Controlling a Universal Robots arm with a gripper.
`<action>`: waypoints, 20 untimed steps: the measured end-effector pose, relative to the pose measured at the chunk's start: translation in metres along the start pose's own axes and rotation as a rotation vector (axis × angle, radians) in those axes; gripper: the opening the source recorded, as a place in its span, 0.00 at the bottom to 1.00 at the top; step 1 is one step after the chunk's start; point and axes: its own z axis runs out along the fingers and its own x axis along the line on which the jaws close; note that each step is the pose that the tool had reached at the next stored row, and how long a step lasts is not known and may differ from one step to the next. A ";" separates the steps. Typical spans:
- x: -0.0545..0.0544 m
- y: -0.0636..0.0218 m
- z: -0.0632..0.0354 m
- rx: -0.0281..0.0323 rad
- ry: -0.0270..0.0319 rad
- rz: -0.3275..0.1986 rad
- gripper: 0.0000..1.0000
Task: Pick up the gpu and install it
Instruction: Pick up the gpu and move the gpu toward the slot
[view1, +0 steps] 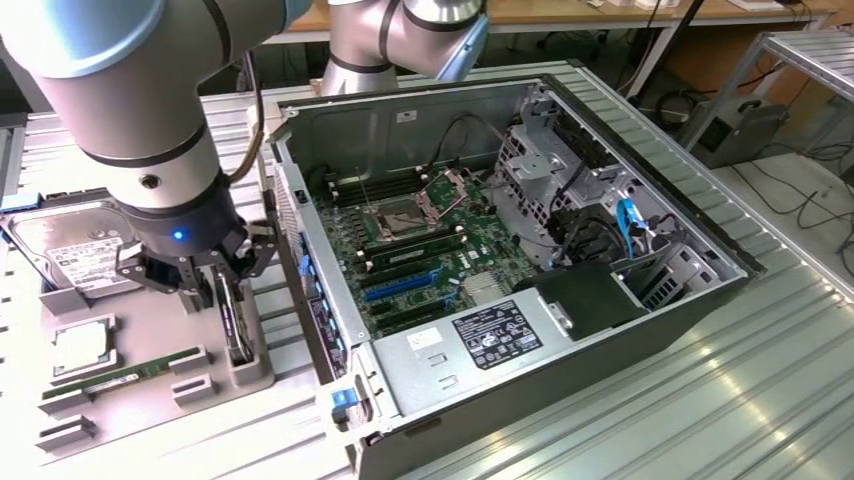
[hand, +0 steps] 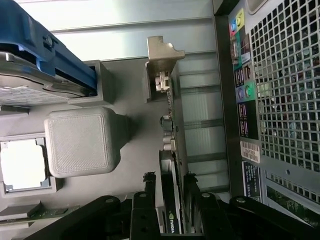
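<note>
The gpu (view1: 240, 325) is a thin black card standing on edge in a grey holder (view1: 247, 372), just off the open computer case (view1: 534, 250) on the exterior view's left. My gripper (view1: 222, 290) has come down over it from above. In the wrist view the gpu (hand: 172, 145) runs lengthwise with its pale metal bracket (hand: 161, 60) at the far end. The gripper (hand: 170, 187) is open, one finger (hand: 149, 200) on each side of the card with a narrow gap to it. The card still sits in the holder.
The case lies open with the motherboard (view1: 414, 250) and its blue slot (view1: 400, 286) exposed. On the grey parts tray (view1: 147, 410) lie a hard drive (view1: 80, 250), a CPU (view1: 83, 345) and a green RAM stick (view1: 114, 380). The case's perforated rear panel (hand: 285, 90) stands close beside the card.
</note>
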 end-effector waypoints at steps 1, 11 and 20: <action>0.000 0.0000 0.0008 -0.0001 0.0000 0.000 0.36; 0.000 0.0009 0.0043 0.0000 0.0002 -0.001 0.36; 0.000 0.0009 0.0052 -0.0001 0.0021 -0.007 0.27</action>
